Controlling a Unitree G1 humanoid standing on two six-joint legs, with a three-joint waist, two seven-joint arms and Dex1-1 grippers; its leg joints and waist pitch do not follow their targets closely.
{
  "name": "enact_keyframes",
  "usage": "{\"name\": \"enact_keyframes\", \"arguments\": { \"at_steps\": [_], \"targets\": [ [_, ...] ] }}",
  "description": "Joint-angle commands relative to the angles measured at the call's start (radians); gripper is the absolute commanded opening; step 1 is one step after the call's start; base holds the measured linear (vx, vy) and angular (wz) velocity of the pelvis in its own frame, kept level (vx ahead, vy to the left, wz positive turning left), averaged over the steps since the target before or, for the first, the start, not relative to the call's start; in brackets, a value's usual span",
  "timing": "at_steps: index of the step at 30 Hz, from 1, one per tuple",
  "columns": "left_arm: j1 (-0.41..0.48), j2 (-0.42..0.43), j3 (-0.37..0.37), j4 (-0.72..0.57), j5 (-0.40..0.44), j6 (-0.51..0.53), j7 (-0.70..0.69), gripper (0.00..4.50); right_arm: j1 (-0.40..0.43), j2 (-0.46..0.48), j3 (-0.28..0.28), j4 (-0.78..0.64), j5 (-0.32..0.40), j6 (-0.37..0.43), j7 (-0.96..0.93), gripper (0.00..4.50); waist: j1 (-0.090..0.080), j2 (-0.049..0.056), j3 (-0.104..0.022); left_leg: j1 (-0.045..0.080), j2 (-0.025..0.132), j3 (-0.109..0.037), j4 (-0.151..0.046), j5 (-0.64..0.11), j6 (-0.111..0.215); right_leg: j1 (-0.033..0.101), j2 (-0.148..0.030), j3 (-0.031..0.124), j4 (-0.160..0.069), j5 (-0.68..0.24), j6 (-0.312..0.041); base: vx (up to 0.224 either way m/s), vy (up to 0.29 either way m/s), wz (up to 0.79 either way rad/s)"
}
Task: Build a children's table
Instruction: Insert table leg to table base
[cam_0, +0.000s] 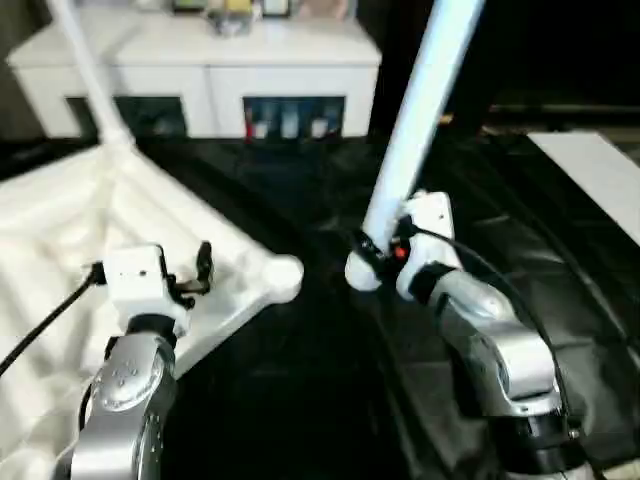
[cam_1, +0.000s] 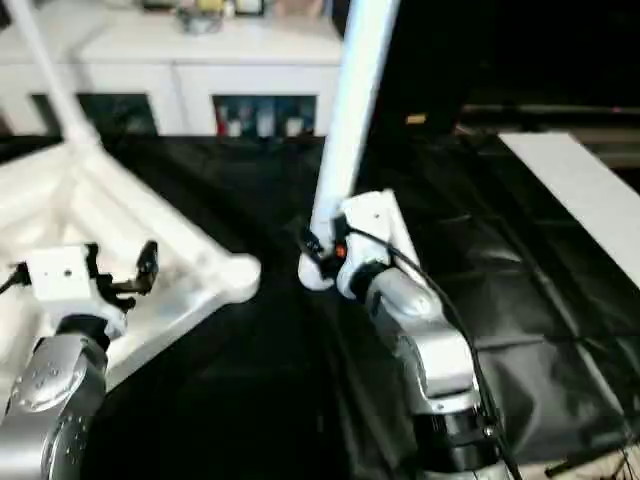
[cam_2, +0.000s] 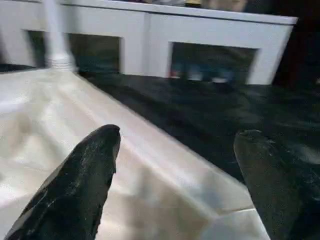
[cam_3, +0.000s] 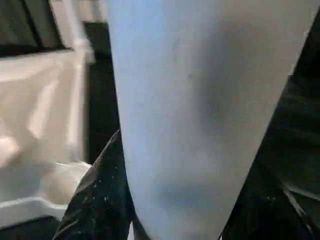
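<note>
The right gripper (cam_0: 372, 262) has its jaws pinching a long tapered round white plastic leg (cam_0: 420, 110) near its lower end, and that leg stands nearly upright, long axis rising and leaning slightly to the right, just beside the near corner of the white rectangular plastic tabletop (cam_0: 120, 215). The tabletop lies underside-up on the black-covered counter (cam_0: 300, 400), ribs showing, rounded corner socket (cam_0: 283, 274) towards the held leg. A second white leg (cam_0: 85, 65) already stands at its far corner. The left gripper (cam_2: 175, 170) hovers over the top, jaws spread wide. The left wrist view shows that far leg's ribbed base (cam_2: 60, 62) at the upper left; the right wrist view shows the held leg between dark fingers (cam_3: 97, 200). Behind stands a white cabinet (cam_0: 200, 60).
</note>
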Motion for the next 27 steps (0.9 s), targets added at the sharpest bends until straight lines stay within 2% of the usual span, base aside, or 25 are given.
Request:
{"name": "enact_keyframes", "arguments": {
  "at_steps": [1, 2, 3, 4, 5, 6, 7, 8, 9, 10, 11, 12, 13, 14, 15, 16, 17, 18, 19, 20, 22, 23, 24, 25, 27],
  "targets": [
    [0.004, 0.025, 0.020, -0.022, 0.009, -0.005, -0.006, 4.09, -0.014, 0.012, 0.015, -0.004, 0.001, -0.016, 0.011, 1.85, 0.032, 0.009, -0.048, -0.074, 0.049, -0.015, -0.060, 0.110, 0.011, 0.109, -0.143, 0.092, -0.112, 0.068, -0.276, 0.099, 0.011, -0.01],
    [0.002, 0.034, 0.022, -0.022, -0.014, -0.001, -0.033, 4.09, -0.014, 0.009, 0.018, -0.002, 0.004, -0.020, 0.017, 1.85, 0.008, 0.048, -0.061, -0.006, 0.091, -0.044, -0.130, 0.278, 0.047, 0.047, -0.036, 0.007, -0.037, 0.176, -0.160, 0.099, 0.011, -0.01],
    [0.002, 0.035, 0.023, -0.022, -0.018, -0.001, -0.036, 4.09, -0.013, 0.009, 0.019, -0.002, 0.004, -0.021, 0.017, 1.85, -0.005, 0.056, -0.069, 0.043, 0.122, -0.074, -0.119, 0.360, 0.125, -0.001, -0.024, 0.000, -0.001, 0.195, -0.127, 0.136, 0.039, -0.01],
    [-0.001, 0.064, 0.015, -0.007, -0.030, -0.002, -0.082, 4.09, -0.013, 0.004, 0.021, -0.002, 0.014, -0.023, 0.031, 1.85, -0.021, 0.055, -0.087, 0.117, 0.172, -0.129, -0.088, 0.589, 0.234, -0.087, -0.059, 0.025, 0.027, 0.173, -0.087, 0.121, 0.028, -0.03],
    [-0.001, 0.064, 0.015, -0.007, -0.030, -0.002, -0.082, 4.29, -0.013, 0.004, 0.021, -0.002, 0.014, -0.023, 0.031, 1.85, -0.016, 0.050, -0.084, 0.106, 0.176, -0.135, -0.081, 0.720, 0.262, -0.093, -0.076, 0.045, 0.024, 0.197, -0.060, 0.121, 0.028, -0.03],
    [-0.007, 0.113, -0.003, 0.015, -0.056, -0.025, -0.177, 4.38, -0.013, -0.004, 0.022, 0.000, 0.024, -0.029, 0.049, 1.85, 0.003, 0.031, -0.080, 0.070, 0.134, -0.112, -0.056, 0.860, 0.234, -0.086, -0.103, 0.080, -0.003, 0.312, -0.029, 0.003, 0.054, -0.09],
    [-0.007, 0.113, -0.003, 0.015, -0.056, -0.025, -0.177, 4.38, -0.013, -0.004, 0.022, 0.000, 0.024, -0.029, 0.049, 1.85, 0.007, 0.014, -0.080, 0.034, 0.086, -0.076, -0.049, 0.838, 0.187, -0.062, -0.104, 0.090, -0.014, 0.406, -0.033, -0.056, 0.060, -0.06],
    [-0.009, 0.146, -0.015, 0.026, -0.096, -0.032, -0.263, 4.44, -0.012, -0.009, 0.022, 0.004, 0.025, -0.035, 0.056, 1.85, 0.020, 0.009, -0.073, -0.007, 0.037, -0.033, -0.072, 0.669, 0.092, -0.028, -0.090, 0.081, -0.013, 0.508, -0.068, -0.056, 0.060, -0.06],
    [-0.009, 0.149, -0.016, 0.026, -0.100, -0.032, -0.272, 4.47, -0.012, -0.009, 0.022, 0.004, 0.025, -0.036, 0.056, 1.85, 0.030, 0.017, -0.077, -0.012, 0.043, -0.024, -0.085, 0.465, 0.014, -0.019, -0.086, 0.080, -0.015, 0.490, -0.092, -0.069, 0.014, -0.03],
    [-0.023, 0.216, -0.053, 0.045, -0.142, 0.018, -0.393, 4.47, -0.015, -0.013, 0.014, 0.014, 0.027, -0.042, 0.065, 1.85, 0.026, 0.023, -0.063, -0.017, 0.051, -0.024, -0.107, 0.277, -0.054, -0.018, -0.082, 0.075, -0.024, 0.386, -0.122, -0.087, -0.012, -0.04],
    [-0.033, 0.247, -0.073, 0.057, -0.151, 0.037, -0.442, 4.47, -0.018, -0.013, 0.009, 0.018, 0.029, -0.044, 0.068, 1.85, 0.025, 0.025, -0.058, -0.013, 0.056, -0.022, -0.117, 0.176, -0.082, -0.020, -0.080, 0.075, -0.030, 0.309, -0.134, -0.087, -0.012, -0.04],
    [-0.050, 0.281, -0.097, 0.077, -0.160, 0.061, -0.500, 4.47, -0.023, -0.015, 0.003, 0.026, 0.030, -0.049, 0.073, 1.85, 0.021, 0.041, -0.053, -0.003, 0.058, -0.021, -0.133, -0.003, -0.136, -0.024, -0.076, 0.074, -0.035, 0.170, -0.150, -0.098, -0.017, -0.03],
    [-0.059, 0.297, -0.108, 0.089, -0.163, 0.072, -0.528, 4.47, -0.025, -0.017, 0.000, 0.029, 0.031, -0.052, 0.075, 1.85, 0.016, 0.035, -0.046, -0.001, 0.060, -0.018, -0.142, -0.077, -0.153, -0.026, -0.075, 0.076, -0.044, 0.104, -0.152, -0.103, -0.015, -0.01],
    [-0.075, 0.309, -0.115, 0.112, -0.162, 0.073, -0.550, 4.47, -0.028, -0.020, 0.000, 0.035, 0.032, -0.056, 0.077, 1.85, 0.014, 0.040, -0.038, 0.006, 0.065, -0.016, -0.158, -0.208, -0.175, -0.028, -0.080, 0.079, -0.056, -0.035, -0.152, -0.103, -0.015, -0.01],
    [-0.101, 0.319, -0.124, 0.152, -0.142, 0.057, -0.562, 4.47, -0.035, -0.025, -0.002, 0.042, 0.032, -0.060, 0.079, 1.85, 0.012, 0.035, -0.034, 0.010, 0.067, -0.012, -0.161, -0.252, -0.181, -0.033, -0.082, 0.083, -0.066, -0.095, -0.149, -0.100, -0.008, 0.00],
    [-0.115, 0.324, -0.128, 0.175, -0.129, 0.046, -0.567, 4.47, -0.038, -0.028, -0.003, 0.047, 0.032, -0.063, 0.079, 1.85, 0.011, 0.034, -0.028, 0.016, 0.067, -0.007, -0.164, -0.323, -0.190, -0.043, -0.088, 0.092, -0.082, -0.254, -0.131, -0.102, -0.007, -0.01],
    [-0.149, 0.339, -0.144, 0.219, -0.124, 0.062, -0.598, 4.47, -0.050, -0.034, -0.012, 0.055, 0.039, -0.066, 0.082, 1.85, 0.012, 0.042, -0.029, 0.016, 0.067, -0.009, -0.165, -0.324, -0.195, -0.041, -0.092, 0.094, -0.084, -0.280, -0.125, -0.102, -0.007, -0.01],
    [-0.163, 0.348, -0.153, 0.236, -0.120, 0.064, -0.615, 4.47, -0.054, -0.037, -0.015, 0.057, 0.042, -0.066, 0.084, 1.85, 0.012, 0.043, -0.030, 0.018, 0.065, -0.006, -0.165, -0.318, -0.197, -0.045, -0.091, 0.097, -0.091, -0.311, -0.110, -0.092, -0.011, -0.03],
    [-0.213, 0.380, -0.192, 0.297, -0.104, 0.096, -0.658, 4.47, -0.068, -0.052, -0.024, 0.068, 0.045, -0.072, 0.097, 1.85, 0.012, 0.040, -0.032, 0.015, 0.066, -0.006, -0.167, -0.302, -0.194, -0.042, -0.092, 0.098, -0.090, -0.304, -0.106, -0.076, -0.011, -0.02],
    [-0.234, 0.393, -0.210, 0.321, -0.090, 0.113, -0.668, 4.47, -0.073, -0.058, -0.026, 0.072, 0.045, -0.075, 0.103, 1.85, 0.015, 0.048, -0.035, 0.015, 0.066, -0.005, -0.166, -0.274, -0.192, -0.044, -0.090, 0.098, -0.087, -0.278, -0.106, -0.076, -0.011, -0.02],
    [-0.254, 0.409, -0.227, 0.343, -0.088, 0.133, -0.680, 4.47, -0.075, -0.064, -0.028, 0.075, 0.044, -0.078, 0.109, 1.85, 0.011, 0.046, -0.037, 0.006, 0.066, -0.005, -0.167, -0.244, -0.187, -0.039, -0.089, 0.095, -0.082, -0.250, -0.116, -0.031, -0.004, -0.02],
    [-0.281, 0.420, -0.239, 0.374, -0.090, 0.169, -0.694, 4.47, -0.078, -0.070, -0.031, 0.077, 0.045, -0.079, 0.117, 1.85, 0.008, 0.058, -0.037, 0.004, 0.066, -0.004, -0.167, -0.235, -0.187, -0.040, -0.090, 0.094, -0.082, -0.241, -0.125, 0.000, 0.000, 0.00],
    [-0.281, 0.420, -0.239, 0.374, -0.090, 0.169, -0.694, 4.47, -0.078, -0.070, -0.031, 0.077, 0.045, -0.079, 0.117, 1.85, 0.006, 0.054, -0.037, 0.005, 0.065, -0.002, -0.166, -0.238, -0.185, -0.042, -0.087, 0.094, -0.085, -0.247, -0.125, 0.000, 0.000, 0.00],
    [-0.316, 0.423, -0.241, 0.417, -0.079, 0.210, -0.685, 4.30, -0.080, -0.081, -0.030, 0.078, 0.048, -0.079, 0.129, 1.85, 0.004, 0.061, -0.040, 0.001, 0.065, -0.002, -0.165, -0.215, -0.181, -0.039, -0.088, 0.093, -0.081, -0.218, -0.141, 0.000, 0.000, 0.00],
    [-0.331, 0.424, -0.236, 0.433, -0.074, 0.229, -0.674, 4.20, -0.080, -0.088, -0.026, 0.078, 0.048, -0.080, 0.138, 1.85, 0.003, 0.059, -0.043, 0.000, 0.064, 0.000, -0.161, -0.193, -0.173, -0.038, -0.086, 0.092, -0.079, -0.177, -0.151, 0.000, 0.000, 0.00]
  ]
}}
